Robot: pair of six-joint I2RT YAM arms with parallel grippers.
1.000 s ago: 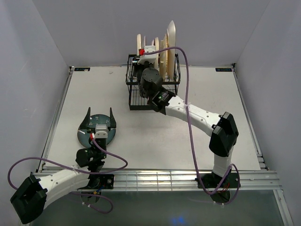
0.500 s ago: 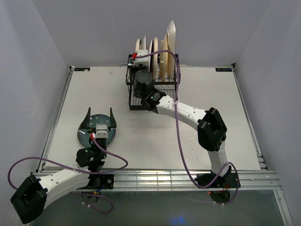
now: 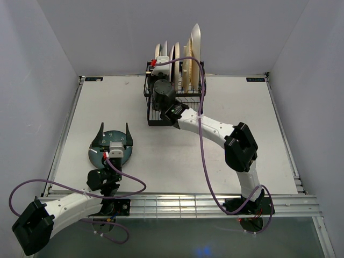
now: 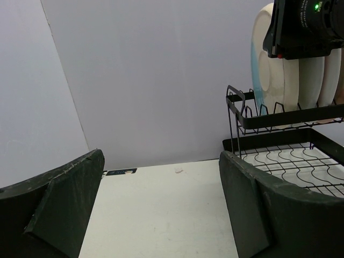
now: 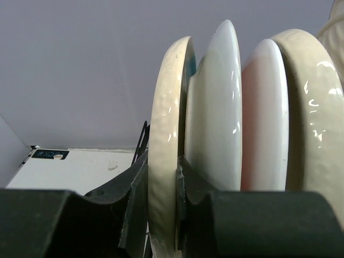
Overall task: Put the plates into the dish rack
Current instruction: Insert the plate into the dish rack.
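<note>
My right gripper [image 5: 160, 212], pinched narrow on the rim of a glossy cream round plate [image 5: 165, 113] standing at the left end of the black wire dish rack's [image 3: 152, 113] upper slots, seems to be seating it; next I'd release and back straight out.

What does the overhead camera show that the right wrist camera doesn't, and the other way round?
Only overhead: the dark teal plate lying on the table below the open left tool, and the whole dish rack. Only the right wrist: the right tool pinching a cream plate by its rim. Both: the row of plates standing upright.
</note>
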